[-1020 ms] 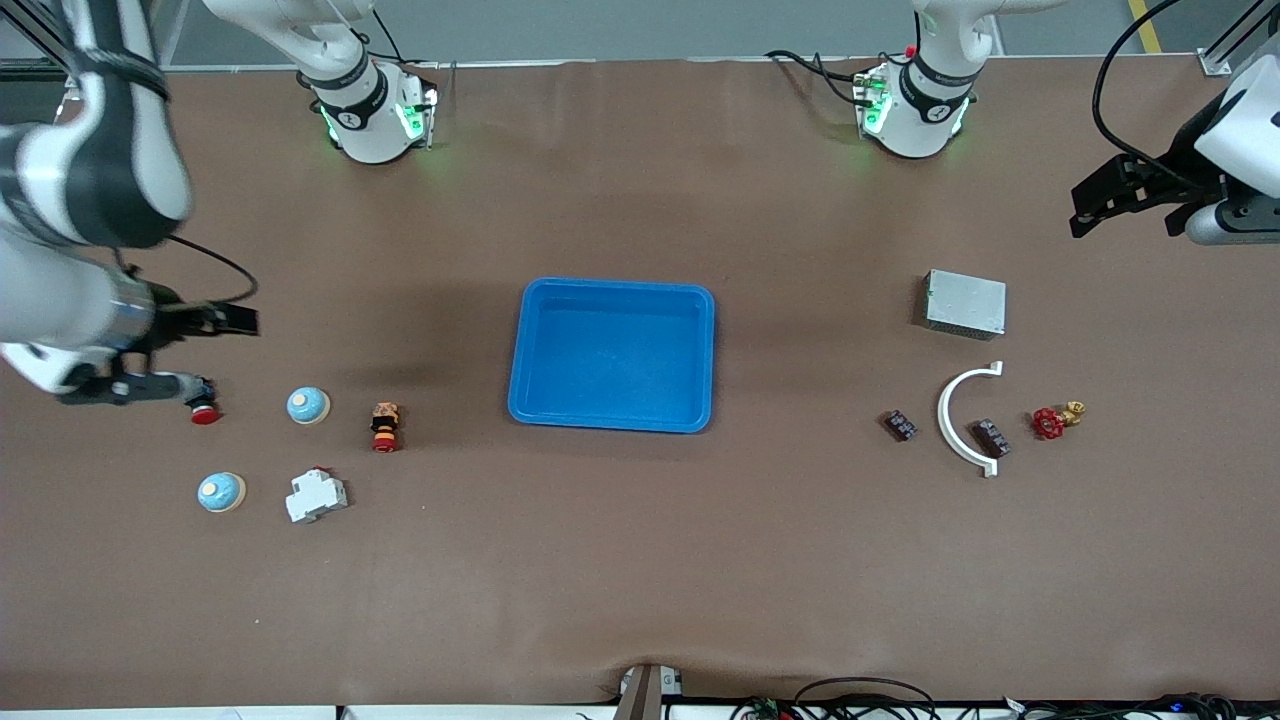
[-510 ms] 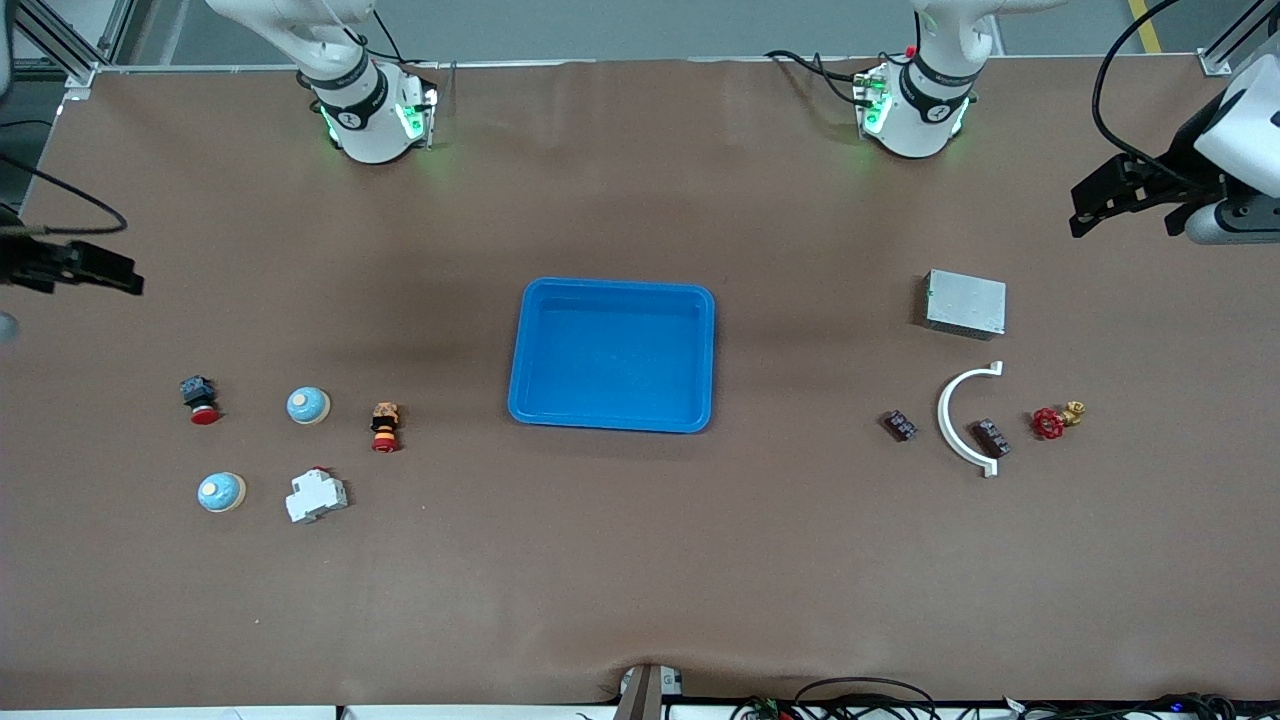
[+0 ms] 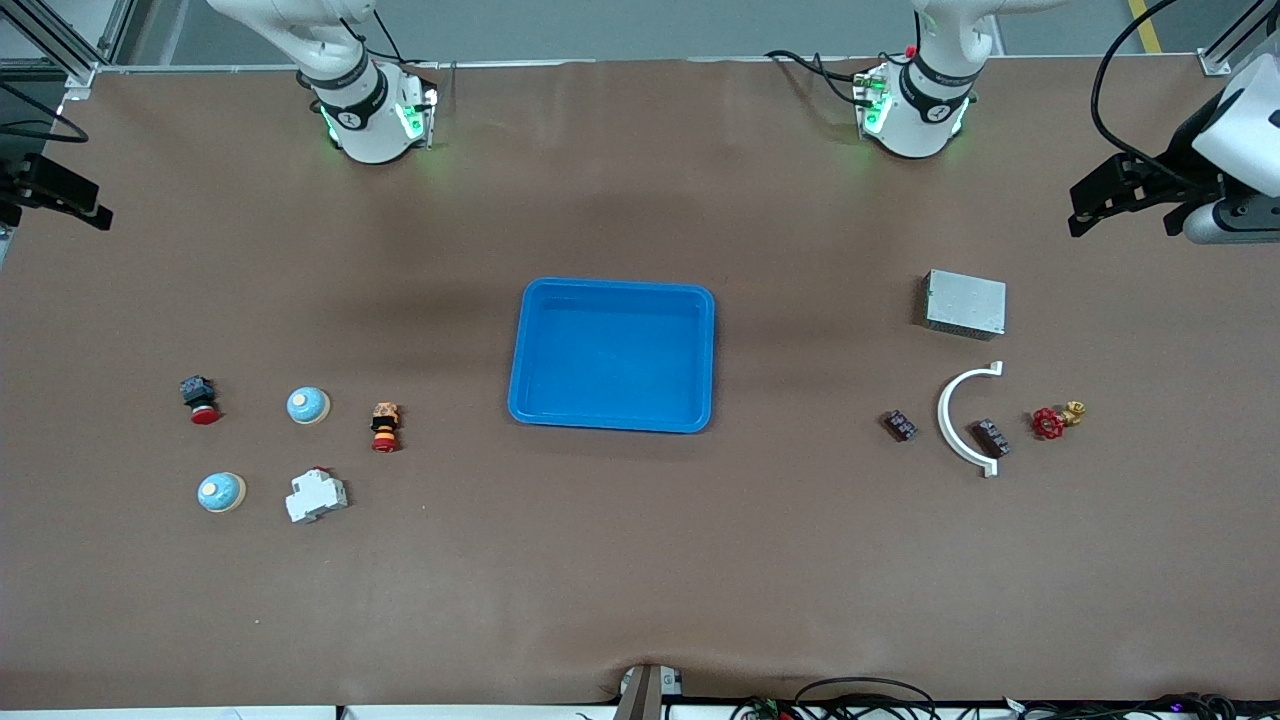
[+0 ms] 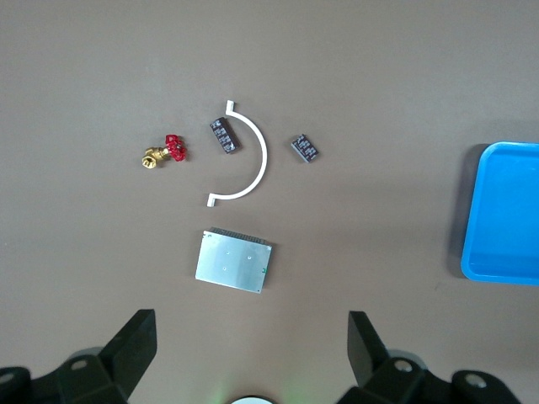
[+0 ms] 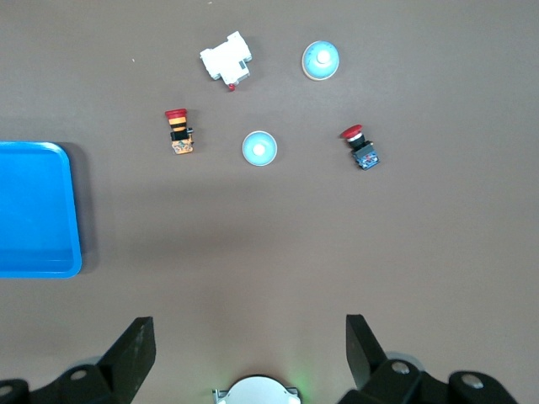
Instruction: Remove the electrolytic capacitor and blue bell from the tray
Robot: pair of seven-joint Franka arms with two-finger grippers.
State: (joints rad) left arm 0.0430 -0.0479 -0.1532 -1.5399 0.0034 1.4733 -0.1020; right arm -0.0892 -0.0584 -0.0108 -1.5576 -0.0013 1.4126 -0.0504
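Tray (image 3: 612,355) sits empty mid-table, w/ two blue bells (image 3: 308,405) among small parts toward the right arm's end, so removal looks done; left end effector (image 4: 251,337) & right end effector (image 5: 249,337) both hang wide open, holding nothing, parked up over table ends.

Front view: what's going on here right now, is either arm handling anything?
Neither. The blue tray sits empty mid-table. Two blue bells rest on the table toward the right arm's end, outside the tray. The right tool and left tool are both open, holding nothing, above the table's two ends.
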